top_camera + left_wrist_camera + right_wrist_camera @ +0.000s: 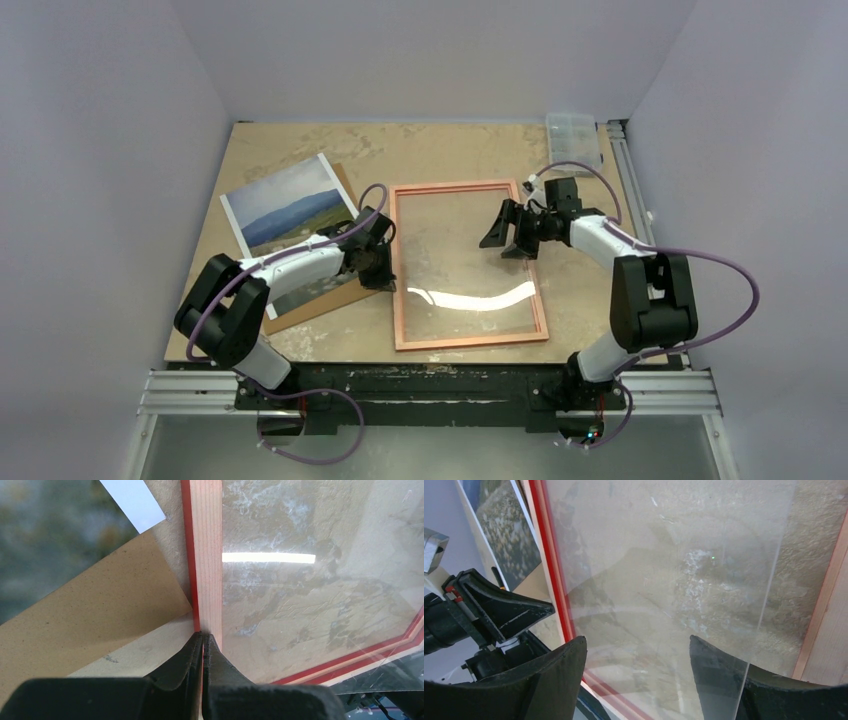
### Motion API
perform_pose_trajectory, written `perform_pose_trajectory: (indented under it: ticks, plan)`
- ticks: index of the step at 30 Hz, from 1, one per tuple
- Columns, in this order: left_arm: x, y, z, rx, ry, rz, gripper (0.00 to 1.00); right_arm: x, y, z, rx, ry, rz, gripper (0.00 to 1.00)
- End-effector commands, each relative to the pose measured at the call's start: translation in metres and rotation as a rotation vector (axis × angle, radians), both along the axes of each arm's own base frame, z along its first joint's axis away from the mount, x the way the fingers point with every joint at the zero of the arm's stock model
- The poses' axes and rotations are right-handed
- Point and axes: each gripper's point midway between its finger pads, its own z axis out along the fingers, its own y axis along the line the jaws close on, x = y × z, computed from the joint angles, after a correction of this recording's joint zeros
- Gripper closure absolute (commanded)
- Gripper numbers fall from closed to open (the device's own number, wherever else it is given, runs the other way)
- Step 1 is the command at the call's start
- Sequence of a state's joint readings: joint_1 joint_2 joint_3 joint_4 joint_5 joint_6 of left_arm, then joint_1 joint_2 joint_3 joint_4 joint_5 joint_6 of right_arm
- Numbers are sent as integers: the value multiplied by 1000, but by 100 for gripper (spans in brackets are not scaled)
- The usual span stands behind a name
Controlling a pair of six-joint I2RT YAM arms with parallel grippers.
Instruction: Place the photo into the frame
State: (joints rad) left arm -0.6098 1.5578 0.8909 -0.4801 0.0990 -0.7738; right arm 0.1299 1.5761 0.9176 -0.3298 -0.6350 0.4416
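Slippage is the main worry. The left gripper (202, 642) has its fingers pressed together at the thin left rail of the frame (470, 339), with the rail not held between them. If the gripper is lifted from this one point, I would not expect the frame to come with it. The clear pane (465, 255) might also shift, since the copper-brown back faces up. A sideways push could ride the rail over the brown board (100, 610), whose corner reaches that rail, and nudge the photo (285, 200) out of line.

The right gripper (510, 236) hangs over the pane near the frame's right rail, fingers spread wide and holding nothing. Its wrist view shows only glass and table between them. Whether the tips touch the glass cannot be told. Coming straight down there would press on the pane rather than catch a rail.

The photo lies picture side up on the board, to the left of the frame and wholly outside it, with the left arm crossing over its near end. It has not yet gone in.
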Motion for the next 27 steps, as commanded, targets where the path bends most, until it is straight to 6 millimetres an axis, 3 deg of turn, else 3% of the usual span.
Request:
perform_pose_trajectory:
  ticks: [1,27]
  plan:
    - [-8,18,-29,107,41,-5,100,12,-1,5,-40,-36,17,25]
    - [-8,13,-30,110,45,-16,100,19,-43,-13,-457,-37,-67,12]
